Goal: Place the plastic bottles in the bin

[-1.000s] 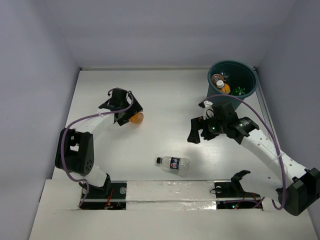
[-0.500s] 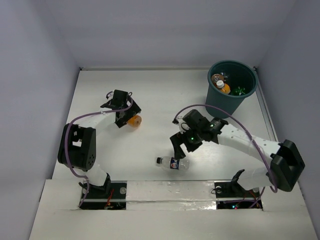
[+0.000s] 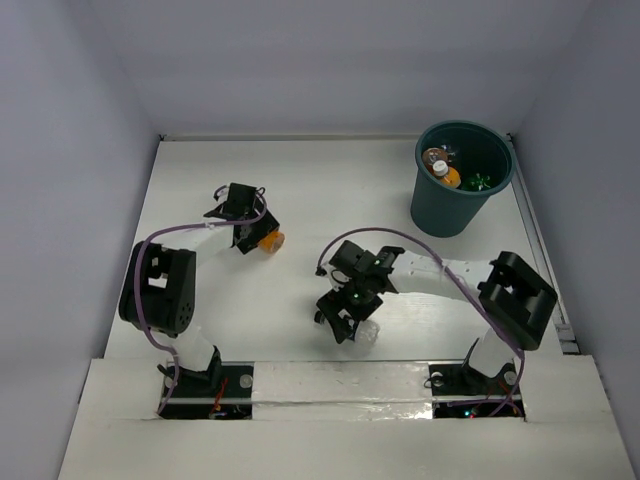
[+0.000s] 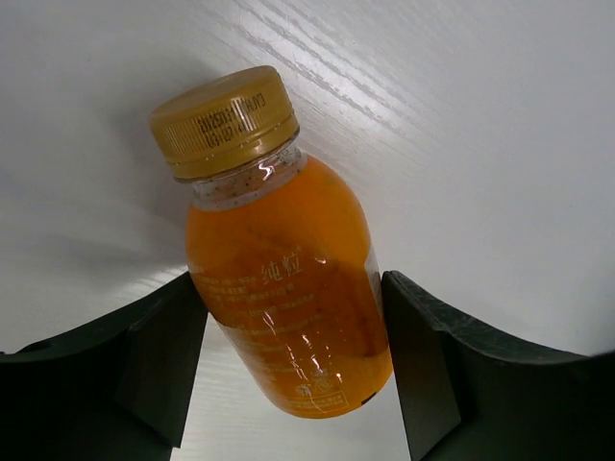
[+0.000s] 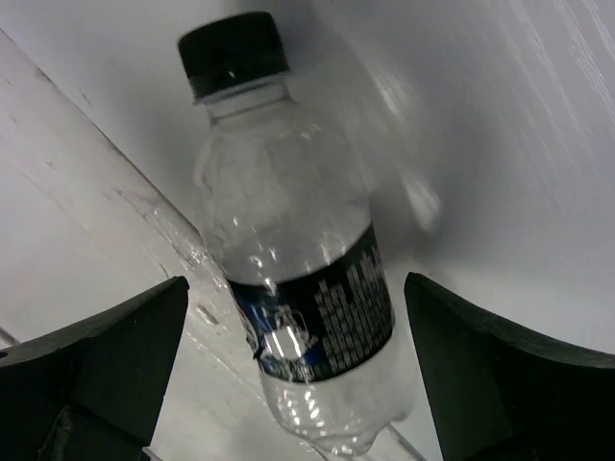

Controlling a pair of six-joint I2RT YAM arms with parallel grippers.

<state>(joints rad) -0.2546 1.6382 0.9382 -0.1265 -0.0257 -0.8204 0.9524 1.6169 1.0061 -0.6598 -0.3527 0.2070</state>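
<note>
An orange bottle [image 3: 270, 241] with a gold cap lies on the white table at the left. My left gripper [image 3: 246, 228] is shut on it; in the left wrist view both pads [image 4: 168, 355] press the sides of the orange bottle [image 4: 274, 240], with the left gripper [image 4: 293, 288] round its lower half. A clear bottle with a dark blue label [image 5: 307, 288] lies near the front. My right gripper [image 3: 343, 322] is open and straddles it [image 3: 368, 331], with gaps on both sides in the right wrist view, where the gripper [image 5: 295, 317] shows. The dark teal bin [image 3: 455, 205] stands at the back right.
The bin holds orange bottles [image 3: 440, 166] and a green bottle [image 3: 480, 182]. A raised white strip [image 3: 340, 385] runs along the near edge, just beside the clear bottle [image 5: 86, 192]. Walls close in the table on the left, back and right.
My right arm swung from beside the bin down and left to the clear bottle and now covers it. My left gripper and the orange bottle shifted only slightly.
</note>
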